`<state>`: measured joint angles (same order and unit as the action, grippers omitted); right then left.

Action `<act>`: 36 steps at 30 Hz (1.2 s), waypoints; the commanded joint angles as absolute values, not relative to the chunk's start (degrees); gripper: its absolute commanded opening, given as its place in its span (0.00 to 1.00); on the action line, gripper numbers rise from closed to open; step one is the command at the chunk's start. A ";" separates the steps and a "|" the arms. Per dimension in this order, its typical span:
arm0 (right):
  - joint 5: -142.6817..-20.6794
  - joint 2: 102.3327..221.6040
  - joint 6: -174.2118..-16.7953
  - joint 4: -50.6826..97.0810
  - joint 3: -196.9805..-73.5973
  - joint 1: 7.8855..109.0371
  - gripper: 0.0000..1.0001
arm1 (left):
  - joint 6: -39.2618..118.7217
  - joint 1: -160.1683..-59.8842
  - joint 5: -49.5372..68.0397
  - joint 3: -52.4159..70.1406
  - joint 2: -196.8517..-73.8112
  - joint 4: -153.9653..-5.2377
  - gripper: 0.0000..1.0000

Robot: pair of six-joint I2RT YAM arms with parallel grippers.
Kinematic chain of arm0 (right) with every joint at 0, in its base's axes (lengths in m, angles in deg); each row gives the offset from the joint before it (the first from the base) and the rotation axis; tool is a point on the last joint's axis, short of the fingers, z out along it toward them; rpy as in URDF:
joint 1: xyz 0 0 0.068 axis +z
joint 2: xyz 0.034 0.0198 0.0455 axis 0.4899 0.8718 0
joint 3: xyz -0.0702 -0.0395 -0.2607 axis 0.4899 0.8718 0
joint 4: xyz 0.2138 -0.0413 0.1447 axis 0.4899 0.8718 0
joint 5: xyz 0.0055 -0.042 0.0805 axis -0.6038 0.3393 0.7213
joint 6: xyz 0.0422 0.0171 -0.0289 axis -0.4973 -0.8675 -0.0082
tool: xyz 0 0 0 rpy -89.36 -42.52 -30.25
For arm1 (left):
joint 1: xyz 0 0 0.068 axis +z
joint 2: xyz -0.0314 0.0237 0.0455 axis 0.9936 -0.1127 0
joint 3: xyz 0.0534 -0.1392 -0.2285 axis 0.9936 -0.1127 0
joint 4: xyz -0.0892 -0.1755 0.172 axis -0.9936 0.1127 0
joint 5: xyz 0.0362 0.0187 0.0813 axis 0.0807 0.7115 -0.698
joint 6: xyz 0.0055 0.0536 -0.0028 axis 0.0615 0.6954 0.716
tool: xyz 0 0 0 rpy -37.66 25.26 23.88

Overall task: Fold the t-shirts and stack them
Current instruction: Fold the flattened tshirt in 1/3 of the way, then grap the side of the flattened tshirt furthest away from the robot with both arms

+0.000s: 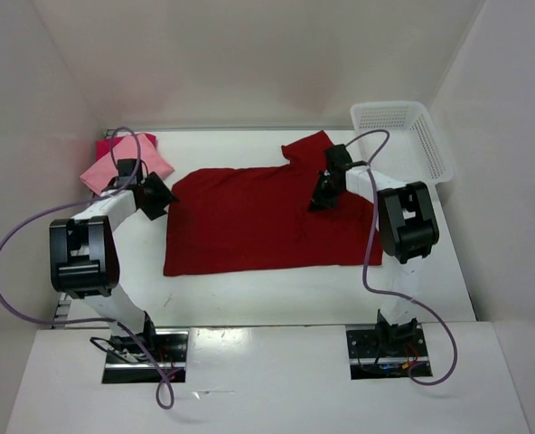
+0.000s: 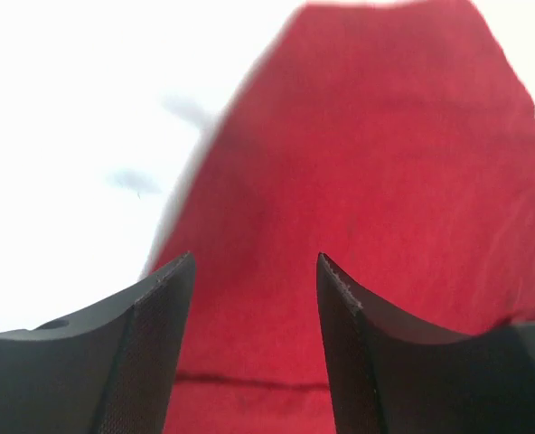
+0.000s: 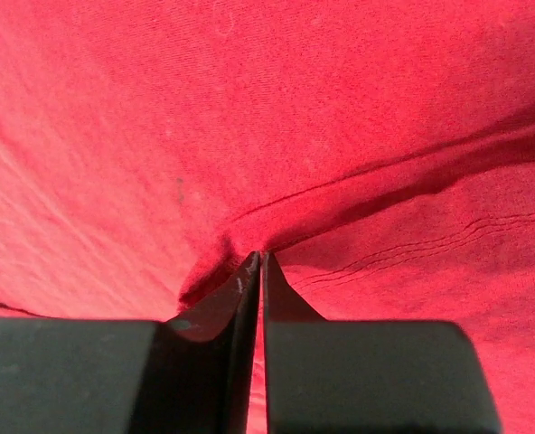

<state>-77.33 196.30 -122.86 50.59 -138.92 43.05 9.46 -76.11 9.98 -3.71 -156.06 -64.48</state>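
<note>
A dark crimson t-shirt (image 1: 249,221) lies spread flat across the middle of the table, one sleeve (image 1: 308,147) pointing toward the back. My right gripper (image 1: 324,193) is down on its right part, and in the right wrist view the gripper (image 3: 261,256) is shut on a pinch of the red cloth (image 3: 276,117), with creases running to the tips. My left gripper (image 1: 155,197) hovers at the shirt's left edge; in its wrist view the gripper (image 2: 256,260) is open over the red cloth (image 2: 376,172) with nothing held. A folded light pink t-shirt (image 1: 114,172) lies on a magenta-red t-shirt (image 1: 111,144) at the back left.
A white plastic lattice basket (image 1: 403,122) stands at the back right corner. White walls close in the table on the left, back and right. Purple cables loop beside both arms.
</note>
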 commanded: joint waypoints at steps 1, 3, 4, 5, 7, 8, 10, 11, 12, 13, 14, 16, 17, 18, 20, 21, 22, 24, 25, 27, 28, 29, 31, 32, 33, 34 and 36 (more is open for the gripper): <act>-76.23 191.13 -122.35 48.71 -137.62 42.78 0.12 | 9.31 -75.18 6.88 -0.03 -158.27 -69.05 0.64; -76.23 188.83 -122.35 47.92 -136.39 42.78 0.20 | 8.07 -75.18 5.83 -0.03 -158.98 -72.21 0.66; -75.53 187.95 -122.35 47.92 -136.38 42.78 0.21 | 7.55 -75.18 5.82 0.67 -159.94 -73.01 0.66; -75.00 186.46 -122.35 48.44 -135.77 42.78 0.21 | 6.93 -75.18 5.82 1.20 -161.60 -74.41 0.66; -73.07 185.22 -121.83 48.44 -134.89 42.78 0.21 | 6.92 -75.18 5.30 5.04 -165.80 -74.42 0.64; -72.54 184.17 -121.82 48.44 -133.93 42.78 0.19 | 6.92 -75.18 5.30 6.46 -167.23 -74.42 0.61; -71.75 183.29 -121.82 48.44 -132.52 42.78 0.15 | 6.92 -75.18 6.79 8.84 -170.73 -74.42 0.56; -71.74 182.76 -121.82 48.44 -131.82 42.78 0.14 | 6.92 -75.18 7.49 10.94 -171.63 -74.42 0.50; -71.74 181.88 -121.82 48.44 -131.81 42.78 0.14 | 6.92 -75.18 7.49 11.83 -172.50 -74.94 0.49; -71.13 181.87 -121.82 48.44 -131.12 42.78 0.14 | 6.92 -75.18 7.49 12.80 -174.08 -74.95 0.49; -71.13 181.26 -121.82 48.44 -131.11 42.78 0.14 | 7.45 -75.18 6.88 14.81 -174.88 -74.95 0.49; -70.60 181.26 -121.82 48.44 -130.58 42.78 0.14 | 8.06 -75.79 6.88 16.75 -177.51 -74.34 0.47; -69.99 180.65 -121.82 48.44 -130.58 42.78 0.14 | 8.07 -75.79 6.88 17.72 -178.31 -74.33 0.47; -69.99 180.64 -121.82 48.44 -130.58 42.78 0.14 | 8.68 -76.49 6.88 18.51 -179.01 -74.33 0.47; -69.46 180.12 -121.82 48.44 -130.58 42.78 0.14 | 9.29 -76.50 8.44 20.27 -180.86 -74.33 0.46; -69.46 180.12 -121.82 48.44 -130.58 42.78 0.14 | 9.30 -77.10 9.16 20.28 -181.65 -74.33 0.43; -69.46 180.12 -121.82 48.44 -130.58 42.78 0.14 | 9.82 -77.11 9.16 20.80 -181.65 -73.81 0.38; -69.46 180.12 -121.82 48.44 -131.11 42.78 0.14 | 10.43 -77.73 9.69 20.80 -181.65 -73.28 0.25; -69.46 180.12 -121.82 48.44 -131.72 42.78 0.14 | 11.14 -77.73 9.69 19.93 -180.78 -73.28 0.22; -69.46 180.12 -121.82 48.44 -132.25 42.78 0.14 | 11.14 -77.73 10.22 17.65 -178.77 -73.80 0.13; -69.46 180.12 -121.82 48.44 -132.86 42.78 0.14 | 11.14 -77.73 9.70 16.68 -177.88 -73.81 0.10; -69.46 180.12 -121.82 48.44 -132.87 42.78 0.14 | 11.14 -77.73 9.69 15.80 -175.53 -73.81 0.08; -68.84 180.73 -121.82 48.44 -133.39 42.78 0.14 | 9.83 -77.73 9.08 12.91 -172.44 -75.99 0.04; -68.84 181.43 -121.82 48.44 -133.39 42.78 0.14 | 9.83 -77.73 9.68 12.02 -168.95 -76.61 0.02; -68.23 181.43 -121.82 48.44 -133.40 42.78 0.14 | 9.13 -78.34 9.17 11.32 -166.91 -76.62 0.00; -68.23 181.96 -121.82 48.44 -133.40 42.78 0.14 | 9.12 -79.21 8.64 9.49 -164.89 -76.62 0.00; -68.23 181.96 -121.82 47.83 -133.40 42.78 0.14 | 9.12 -80.44 7.33 6.49 -158.03 -78.90 0.00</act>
<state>-69.14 183.65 -122.60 49.48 -131.05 43.01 9.03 -78.60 8.52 8.46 -168.35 -73.16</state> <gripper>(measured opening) 0.142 0.009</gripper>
